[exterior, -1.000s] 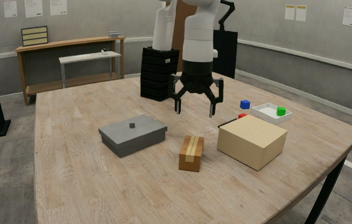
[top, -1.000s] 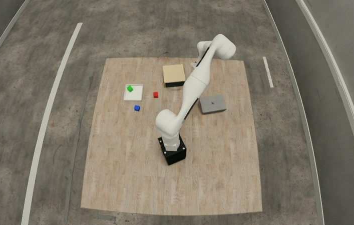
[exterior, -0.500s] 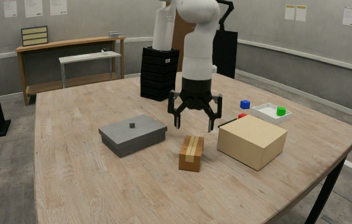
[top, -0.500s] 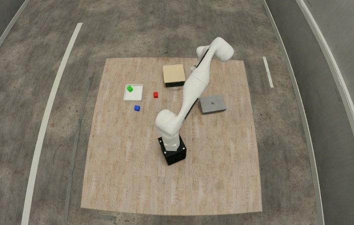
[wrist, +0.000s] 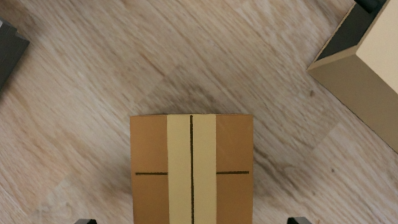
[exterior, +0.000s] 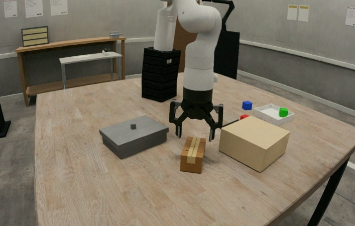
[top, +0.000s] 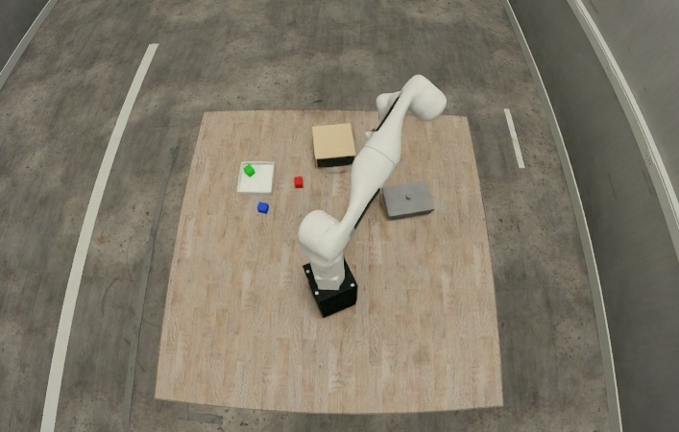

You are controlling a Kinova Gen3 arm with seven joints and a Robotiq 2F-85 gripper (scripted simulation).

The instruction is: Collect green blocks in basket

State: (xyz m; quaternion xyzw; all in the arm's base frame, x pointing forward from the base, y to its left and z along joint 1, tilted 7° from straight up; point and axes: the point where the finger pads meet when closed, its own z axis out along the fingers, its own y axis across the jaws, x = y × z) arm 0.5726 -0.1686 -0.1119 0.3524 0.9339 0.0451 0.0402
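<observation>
A green block (top: pixel 249 170) (exterior: pixel 283 112) lies inside the white basket (top: pixel 260 185) (exterior: pixel 265 112). No other green block shows. The light wooden cabinet (top: pixel 333 140) (exterior: pixel 254 133) (wrist: pixel 367 90) has its dark drawer front (top: pixel 335 160) (wrist: pixel 345 37) flush with the body; the drawer looks shut. The grey metal box (exterior: pixel 139 145) (wrist: pixel 9 52) has its knobbed lid (top: pixel 408 204) (exterior: pixel 147 127) on. A taped brown cardboard box (exterior: pixel 192 160) (wrist: pixel 150 150) stands between them, hidden in the top view. My gripper (exterior: pixel 195 137) (wrist: pixel 192 220) is open above the cardboard box, fingers spread wider than it.
A red block (top: pixel 299 181) (exterior: pixel 244 116) lies between basket and cabinet. A blue block (top: pixel 262 207) (exterior: pixel 247 105) lies beside the basket. The cabinet's black handle (exterior: pixel 230 123) sticks out towards the robot's black base (top: pixel 333 295) (exterior: pixel 160 74). The cabinet stands close to the gripper's side.
</observation>
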